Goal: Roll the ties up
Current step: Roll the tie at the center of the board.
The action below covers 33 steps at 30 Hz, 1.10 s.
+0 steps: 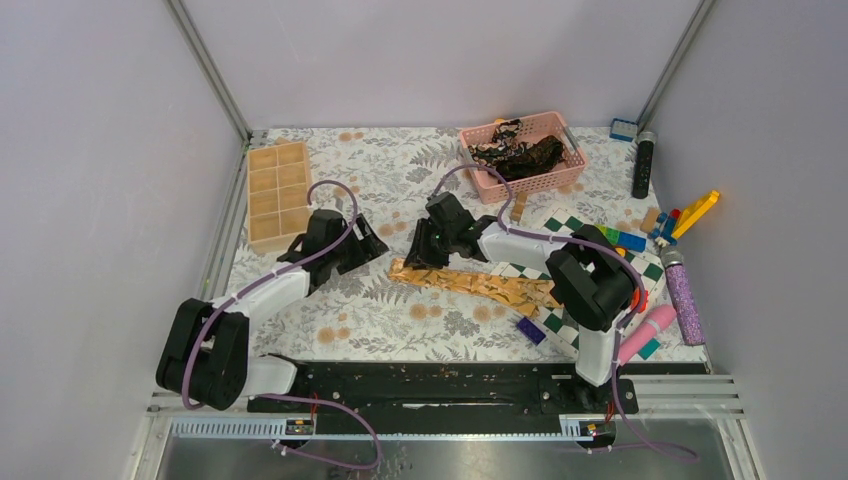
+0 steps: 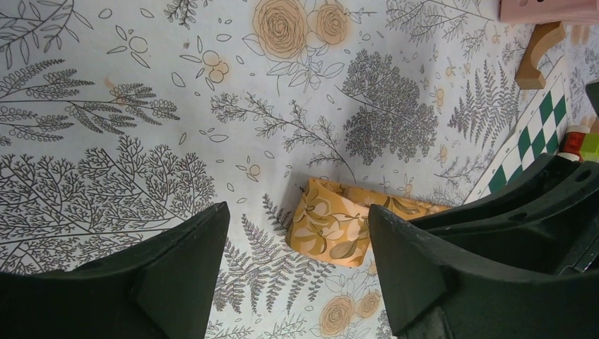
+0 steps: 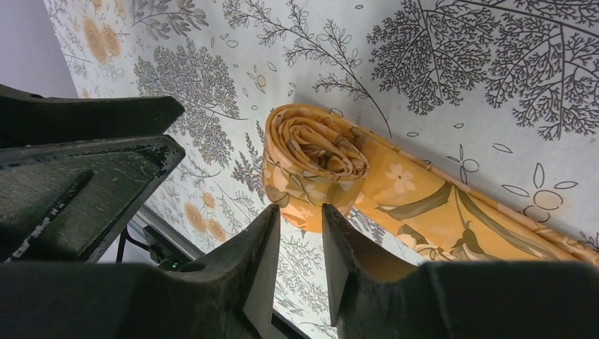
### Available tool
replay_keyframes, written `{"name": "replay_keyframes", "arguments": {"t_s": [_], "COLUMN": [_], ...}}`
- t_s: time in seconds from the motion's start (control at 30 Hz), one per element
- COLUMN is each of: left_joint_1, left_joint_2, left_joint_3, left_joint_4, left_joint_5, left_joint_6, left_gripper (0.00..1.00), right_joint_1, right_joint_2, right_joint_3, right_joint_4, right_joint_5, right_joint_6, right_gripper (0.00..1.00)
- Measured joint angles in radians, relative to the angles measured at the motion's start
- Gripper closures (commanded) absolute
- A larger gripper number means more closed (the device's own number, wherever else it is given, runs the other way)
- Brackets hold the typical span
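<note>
Tie roll (image 2: 328, 229) untouched just beyond wide-open left end effector (image 2: 298, 212); right end effector (image 3: 300, 210) nearly closed at its edge, grip unclear

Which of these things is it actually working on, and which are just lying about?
Job: golden tie, partly rolled; dark ties in the pink basket.
Lying about: checkered board, wooden tray, toy bricks, black tube, glitter tube.

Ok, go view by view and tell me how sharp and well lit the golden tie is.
Top external: even light, soft shadows, golden tie small but clear. Left wrist: its rolled end crisp, dark fingers soft at the bottom. Right wrist: roll sharp close up, near fingers dark and soft.
</note>
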Motion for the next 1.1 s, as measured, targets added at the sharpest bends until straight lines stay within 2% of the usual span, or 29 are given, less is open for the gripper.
{"name": "replay_keyframes", "arguments": {"t_s": [0.67,1.1], "left_joint_1": [-0.06,-0.078], "left_joint_2": [0.035,0.157], "left_joint_3": [-0.063,-0.063], "left_joint_4": [0.116,0.211], "left_joint_5": [0.042,0.071], "left_joint_6": [0.001,0.012], "left_gripper": [0.27,0.3], "right_joint_1": [-0.019,-0.019], "right_joint_2": [0.069,0.069], "right_joint_3": [0.023,0.025], "right_joint_4": [-0.053,-0.064], "right_joint_5": [0.044,0.05], "right_joint_6": [-0.003,-0.005], "right_gripper": [0.71,0.71]}}
